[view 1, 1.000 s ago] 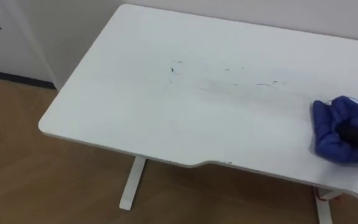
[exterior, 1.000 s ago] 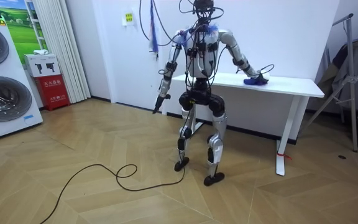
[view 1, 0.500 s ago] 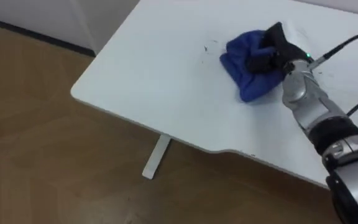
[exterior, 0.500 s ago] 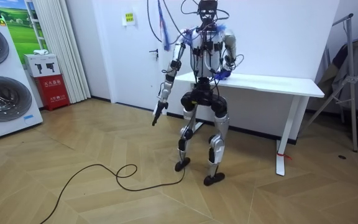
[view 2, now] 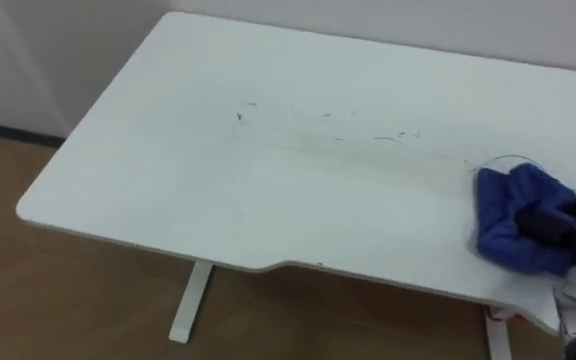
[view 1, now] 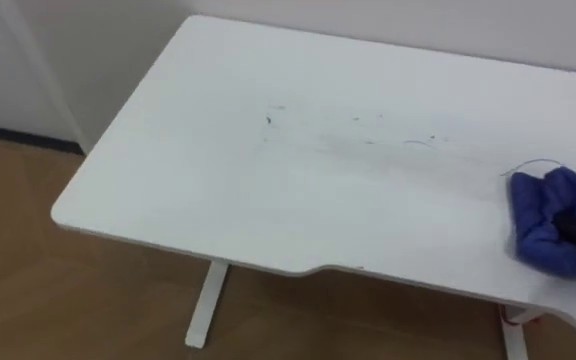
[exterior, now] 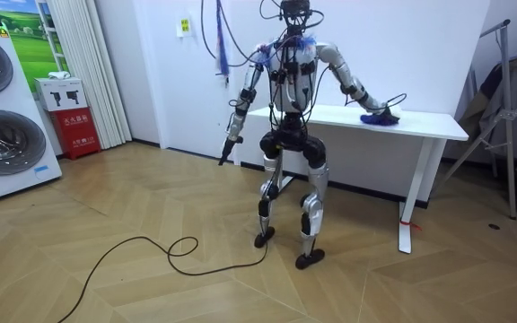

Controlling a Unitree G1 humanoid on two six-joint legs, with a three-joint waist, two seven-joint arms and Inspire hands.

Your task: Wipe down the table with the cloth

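Right eye view: a blue cloth (view 2: pixel 508 215) lies bunched on the white table (view 2: pixel 168 180), near its right front edge.
Your robot's right hand (view 2: pixel 558 225) is sunk in the cloth's folds, and you cannot tell whether it grips or presses flat. Faint dark marks (view 2: pixel 328 125) cross the table's middle. The room view adds the robot standing at the table's front, with its left hand (exterior: pixel 228 148) hanging beside the table's left end, its state unclear.

Silver limbs — black cables (right hand (view 2: pixel 558 222) seemingly dark).
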